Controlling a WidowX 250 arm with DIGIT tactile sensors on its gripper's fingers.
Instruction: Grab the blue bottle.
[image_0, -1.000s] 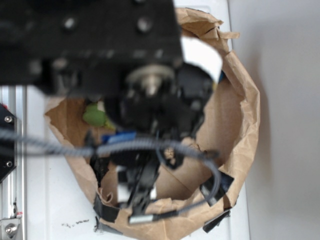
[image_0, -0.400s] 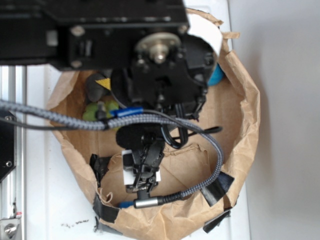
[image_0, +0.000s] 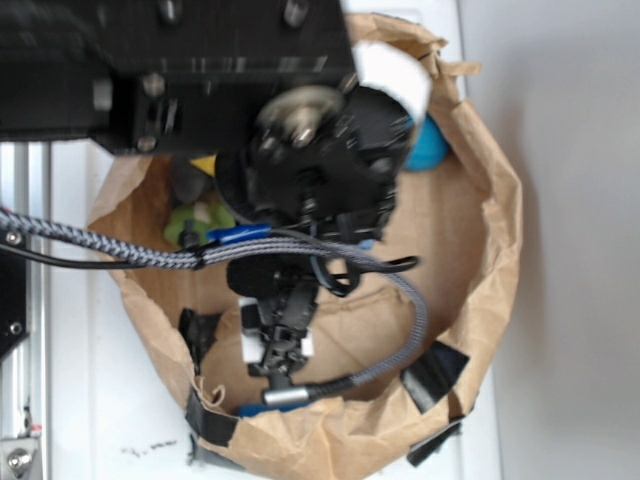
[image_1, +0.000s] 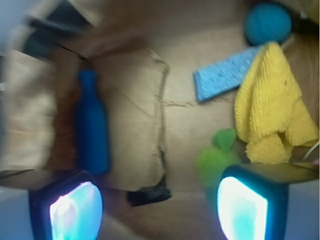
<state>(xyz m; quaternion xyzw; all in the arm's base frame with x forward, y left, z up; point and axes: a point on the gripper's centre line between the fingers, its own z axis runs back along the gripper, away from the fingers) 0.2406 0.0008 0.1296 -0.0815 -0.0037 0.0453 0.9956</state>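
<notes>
Wrist view: the blue bottle (image_1: 93, 131) lies flat on the brown paper floor of the bag (image_1: 150, 100), at the left of the frame, with its narrow neck pointing to the top of the picture and its base toward the camera. Its long axis runs roughly top to bottom in this view, so about at right angles to the line joining the two fingers.

The gripper (image_1: 157, 210) is spread wide and holds nothing; both fingertips (image_1: 75, 210) show at the lower corners with bare paper between them. The bottle's base sits just above the left fingertip, so the bottle is offset to that side rather than centred in the gap. The coming move probably turns on shifting toward the bottle before descending; the frame is motion-blurred, so the offset is approximate.

Well apart on the other side: green plush toy (image_1: 216, 156), yellow cloth (image_1: 272, 112), pale-blue sponge (image_1: 226, 74), teal ball (image_1: 268, 23).

Exterior view: the arm hides most of the bag (image_0: 490, 250); only a blue sliver (image_0: 250, 409) shows near the front rim, possibly the bottle.
</notes>
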